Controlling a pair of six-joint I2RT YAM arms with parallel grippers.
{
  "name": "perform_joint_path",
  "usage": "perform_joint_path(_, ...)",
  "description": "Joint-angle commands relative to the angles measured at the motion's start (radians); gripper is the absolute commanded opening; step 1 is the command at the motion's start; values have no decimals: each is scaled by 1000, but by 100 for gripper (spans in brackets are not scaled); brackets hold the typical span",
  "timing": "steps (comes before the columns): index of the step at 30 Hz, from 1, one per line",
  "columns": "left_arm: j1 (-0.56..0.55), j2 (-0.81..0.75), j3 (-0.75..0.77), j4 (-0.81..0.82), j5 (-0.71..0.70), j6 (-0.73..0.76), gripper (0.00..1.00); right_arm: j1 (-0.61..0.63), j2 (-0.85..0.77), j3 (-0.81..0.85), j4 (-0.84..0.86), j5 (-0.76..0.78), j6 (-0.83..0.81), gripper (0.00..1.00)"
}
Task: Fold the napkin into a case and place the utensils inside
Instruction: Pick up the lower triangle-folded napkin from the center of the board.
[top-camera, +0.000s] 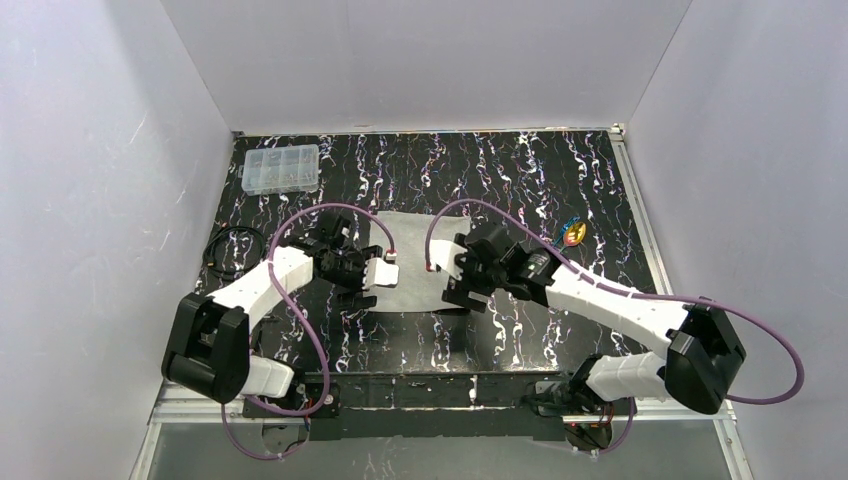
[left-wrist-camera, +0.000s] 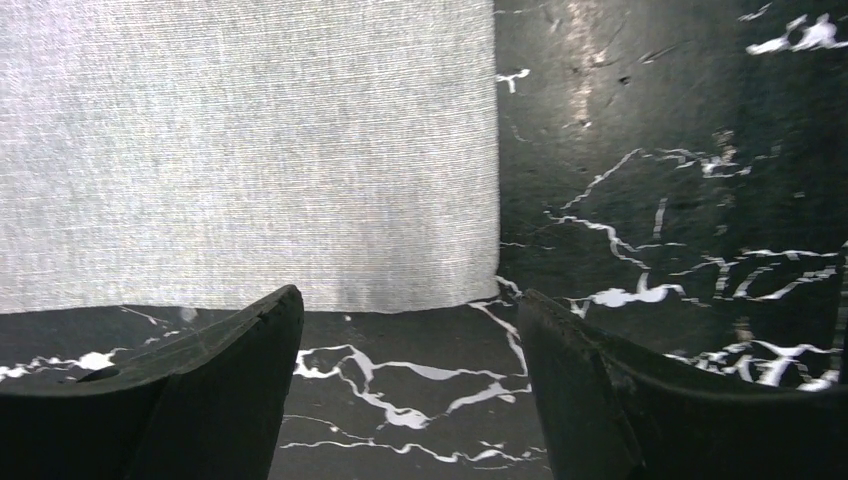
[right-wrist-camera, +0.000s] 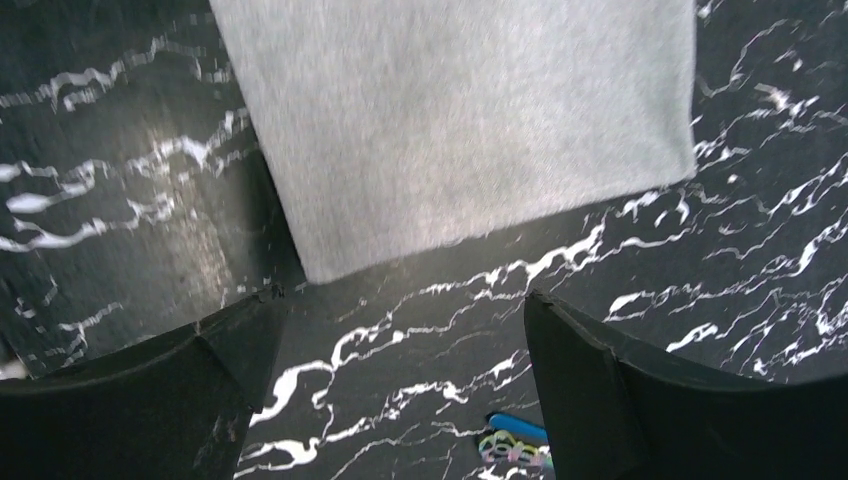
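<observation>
Over the table (top-camera: 600, 170), from the top camera, the napkin (top-camera: 412, 240) lay flat near the middle of the dark marbled surface. The left gripper (top-camera: 378, 272) sat at the napkin's left edge and the right gripper (top-camera: 447, 276) at its right edge. From this height I could not tell whether either touched the cloth. The utensils (top-camera: 573, 234) lay to the right of the napkin, well apart from it. A clear compartment box (top-camera: 281, 168) stood far off behind the napkin's left side.

From the left wrist camera, the napkin (left-wrist-camera: 250, 150) filled the upper left, its weave plain and its corner lying flat. The left gripper (left-wrist-camera: 410, 310) hung just off that corner, its jaws spread wide, with only bare table (left-wrist-camera: 680, 200) between the two dark fingers (left-wrist-camera: 220, 360).

From the right wrist camera, the napkin (right-wrist-camera: 460, 120) lay smooth across the top of the view. The right gripper (right-wrist-camera: 400, 305) was just off the napkin's near corner, jaws wide apart and holding nothing. The utensils (right-wrist-camera: 520, 428) showed at the bottom edge, clear of the napkin, one piece bright blue.
</observation>
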Motion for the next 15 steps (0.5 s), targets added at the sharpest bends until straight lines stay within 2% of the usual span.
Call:
perform_joint_path(1,-19,13,-41,103,-33,90,75,3,-53,-79,40,43,-63,96)
perform_joint_path(8,-24,77,-63,115,-65,141,70,21,-66,-183,141,-35,-43,94)
perform_joint_path(15,-28,126,-42,77,-76,168,70,35,-46,-272,228,-34,-52,93)
